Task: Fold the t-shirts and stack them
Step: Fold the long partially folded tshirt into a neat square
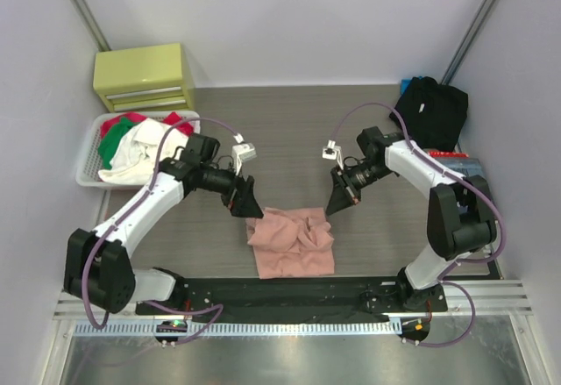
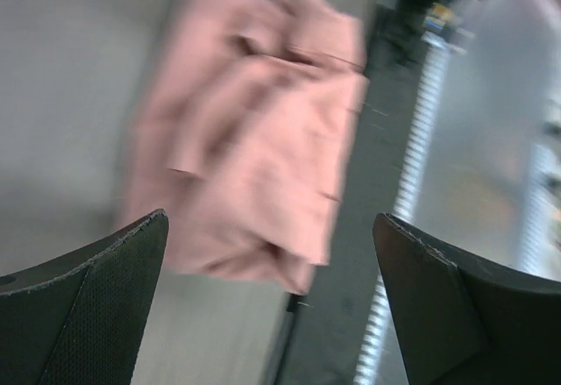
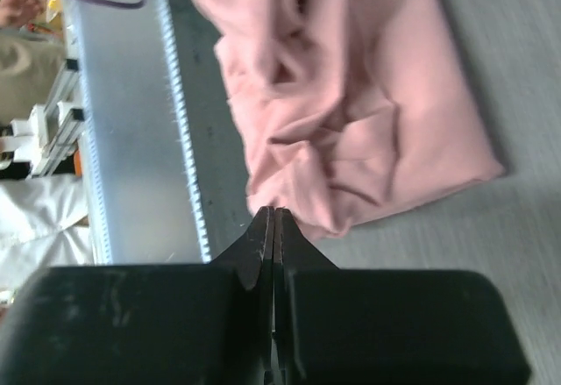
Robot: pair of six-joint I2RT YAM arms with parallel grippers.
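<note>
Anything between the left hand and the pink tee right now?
Nothing visible. The open left hand hangs just off the far-left corner of the pink tee, with only bare table between them.

Grey wood-grain table [image 1: 289,113] — pale walls [image 1: 280,17], yellow-green drawer box [image 1: 145,76]

The pink tee [image 1: 292,243] is soft, matt, creased cloth; the surface [image 1: 289,131] matt grey wood-grain; left claw pads [image 2: 96,306] black, fine-textured.
</note>
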